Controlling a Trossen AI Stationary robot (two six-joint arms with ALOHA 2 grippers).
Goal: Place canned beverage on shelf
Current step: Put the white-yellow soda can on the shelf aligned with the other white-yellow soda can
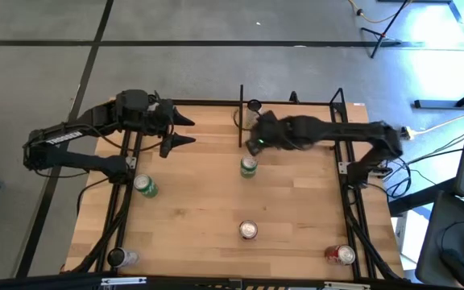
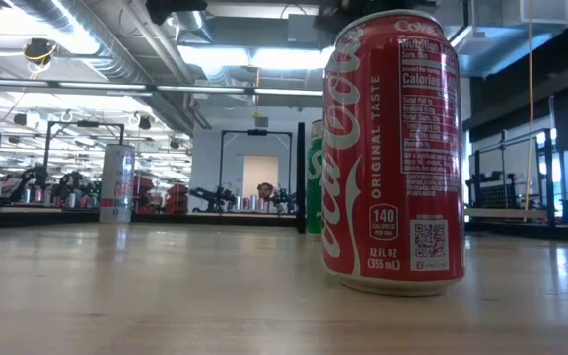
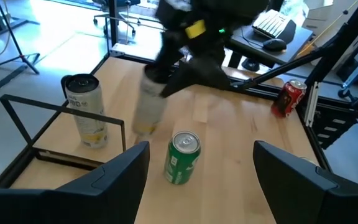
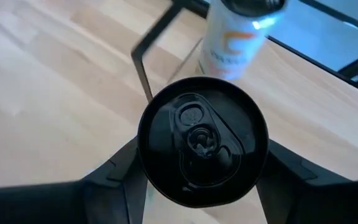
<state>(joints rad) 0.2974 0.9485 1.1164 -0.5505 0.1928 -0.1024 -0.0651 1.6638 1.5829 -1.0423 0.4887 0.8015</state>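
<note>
Your right end effector (image 1: pixel 258 134) is closed around a black-topped can (image 4: pixel 202 140), its fingers pressed to either side of the lid in the right wrist view, and it hangs at the shelf (image 1: pixel 292 113) edge near the bench's (image 1: pixel 200 201) 12 o'clock rim. A white can (image 3: pixel 86 110) already stands inside the frame, just beside where yours is heading (at about 11 o'clock from it in the high view). That neighbour is your main risk: drift toward it and you could knock it over. The thin black bar (image 3: pixel 35 107) of the frame is the other; a can base catching on it would probably tip on release. Letting go before the base sits flat invites a topple too. Your left end effector (image 1: pixel 185 130) waits open at about 10 o'clock on the bench, well clear, with the green can (image 3: pixel 183 157) ahead of it.
</note>
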